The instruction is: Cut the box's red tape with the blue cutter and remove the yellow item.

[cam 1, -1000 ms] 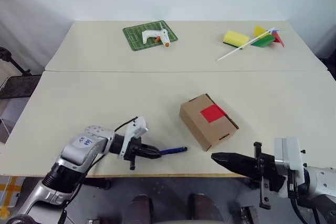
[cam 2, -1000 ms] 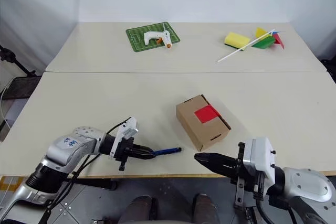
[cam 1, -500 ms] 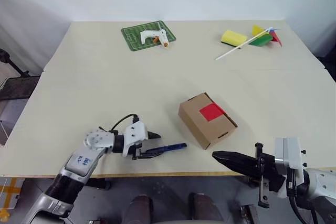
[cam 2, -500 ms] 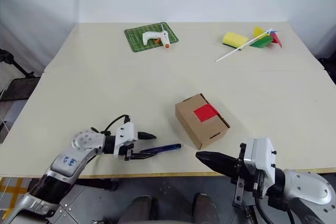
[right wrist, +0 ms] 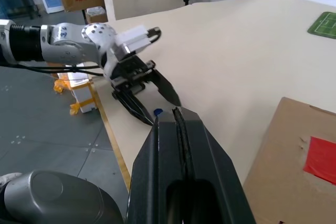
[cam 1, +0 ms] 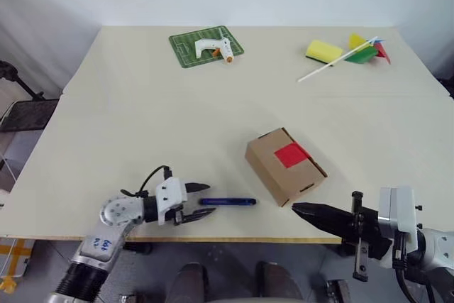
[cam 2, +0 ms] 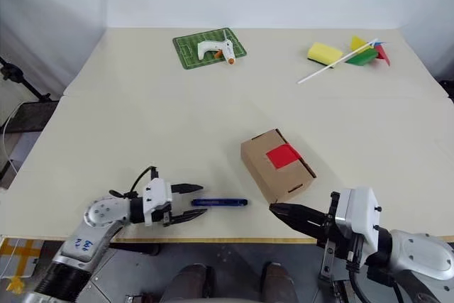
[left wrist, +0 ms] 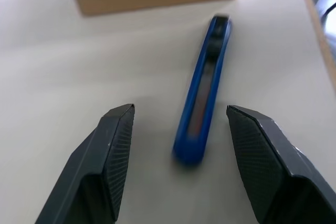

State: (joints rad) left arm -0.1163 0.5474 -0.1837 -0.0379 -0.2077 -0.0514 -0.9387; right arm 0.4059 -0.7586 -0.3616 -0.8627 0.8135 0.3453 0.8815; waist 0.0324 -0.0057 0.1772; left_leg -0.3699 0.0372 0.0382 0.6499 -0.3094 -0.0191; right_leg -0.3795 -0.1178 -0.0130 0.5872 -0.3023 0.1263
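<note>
The box (cam 1: pixel 282 169), a small brown carton, sits closed near the table's front with the red tape (cam 1: pixel 291 154) on its top. To its left, the blue cutter (cam 1: pixel 228 202) lies flat on the table. My left gripper (cam 1: pixel 210 199) is open at the cutter's near end. In the left wrist view that end of the cutter (left wrist: pixel 202 98) lies between the spread fingers (left wrist: pixel 113 150), and neither finger touches it. My right gripper (cam 1: pixel 295 208) is shut and empty, hovering off the table's front edge just below the box. The yellow item is in view.
A white glue gun (cam 1: pixel 213 48) rests on a green mat (cam 1: pixel 186 50) at the back left. A yellow sponge (cam 1: pixel 323 50) and a pinwheel (cam 1: pixel 367 51) with a white stick lie at the back right. The table's front edge (cam 1: pixel 234 240) runs just under both grippers.
My left gripper has opened and let go of the blue cutter, which now lies flat on the table. Its wrist has rolled and drawn back a little. The right gripper has not moved.
</note>
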